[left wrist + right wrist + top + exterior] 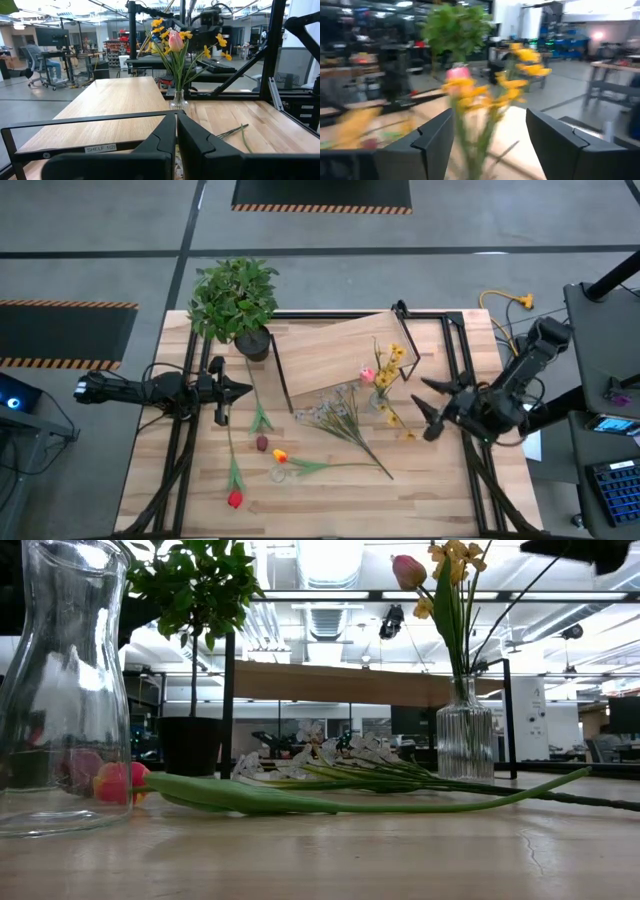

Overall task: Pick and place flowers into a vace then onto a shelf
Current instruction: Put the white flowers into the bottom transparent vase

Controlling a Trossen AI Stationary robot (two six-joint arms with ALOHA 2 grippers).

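Note:
A small ribbed glass vase (378, 402) (465, 735) stands on the table by the shelf's right corner, holding yellow blooms and a pink bud (175, 40). White-lilac sprays (340, 418), an orange tulip (281, 455) and a red tulip (235, 499) lie loose on the table. The shelf (330, 350) (110, 110) is a light board on a black frame. My right gripper (426, 406) (489, 115) is open, just right of the vase, with the blooms ahead of its fingers. My left gripper (245, 389) (176, 131) is shut, left of the shelf, pointing at it.
A bushy potted plant (235, 300) stands at the shelf's far left corner. A tall clear glass carafe (60, 690) stands near the orange tulip. A dark red bud (262, 443) and a green stem (258, 412) lie near my left gripper. Black frame rails run along both table sides.

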